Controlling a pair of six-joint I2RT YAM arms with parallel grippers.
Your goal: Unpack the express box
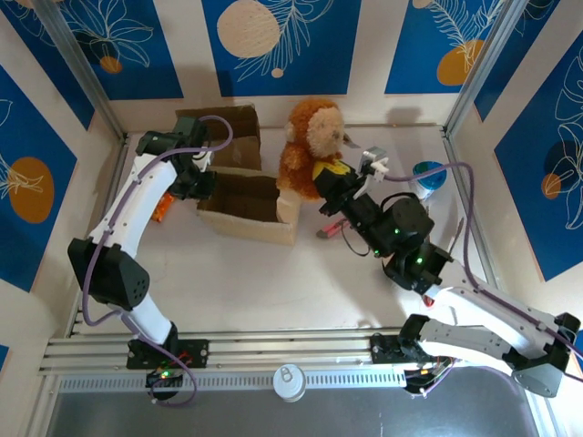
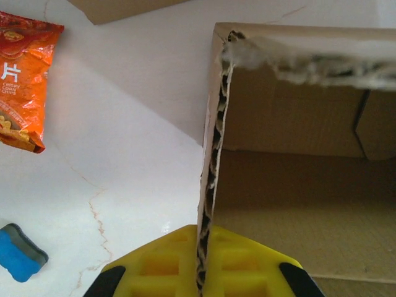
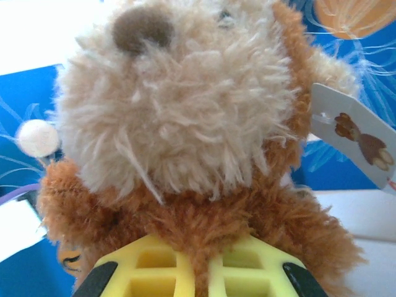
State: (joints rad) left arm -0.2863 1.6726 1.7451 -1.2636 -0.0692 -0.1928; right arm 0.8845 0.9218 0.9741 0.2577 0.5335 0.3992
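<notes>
Gripping the toy monkey (image 3: 179, 124) beside the empty-looking box (image 1: 241, 225), the right gripper (image 3: 201, 263) seems nearly done, while the left gripper (image 2: 201, 263) pinches its wall.

The inside of the box (image 2: 297, 204) is being left bare, so entry from above is being allowed. Its left wall is being taken up by the left gripper (image 2: 201, 269), clamped over the edge. The box's right side is being crowded by the plush monkey (image 1: 311, 146), gripped by the right gripper (image 3: 198, 263). Left of the box, passage is being narrowed by a snack bag (image 2: 21, 74) and a blue object (image 2: 20, 253). The near table (image 1: 273, 291) is being left open.
</notes>
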